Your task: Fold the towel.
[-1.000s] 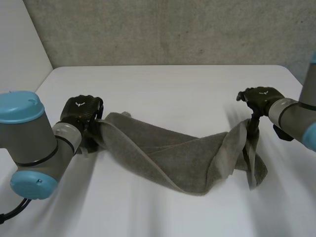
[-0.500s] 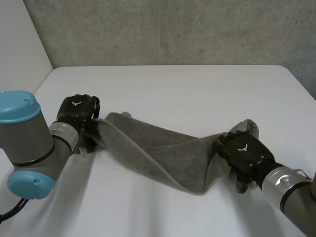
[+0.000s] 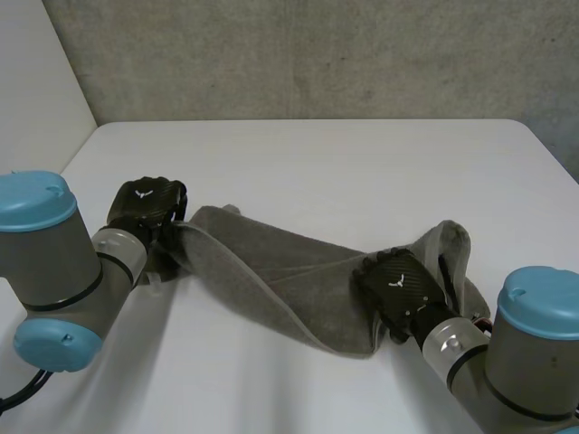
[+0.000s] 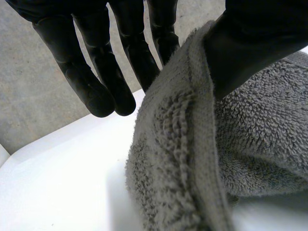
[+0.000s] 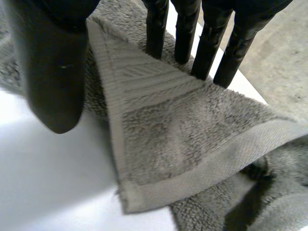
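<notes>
Left robot hand [image 3: 145,202], right robot hand [image 3: 399,286], white-emblemed, on towel [image 3: 271,258]

White table [image 3: 317,154] before a grey wall [image 3: 317,54].

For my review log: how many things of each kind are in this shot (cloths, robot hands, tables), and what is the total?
Grey towel: 1
Robot hands: 2, the left hand and the right hand, each on an end of the towel
White table: 1
Total: 4
</notes>
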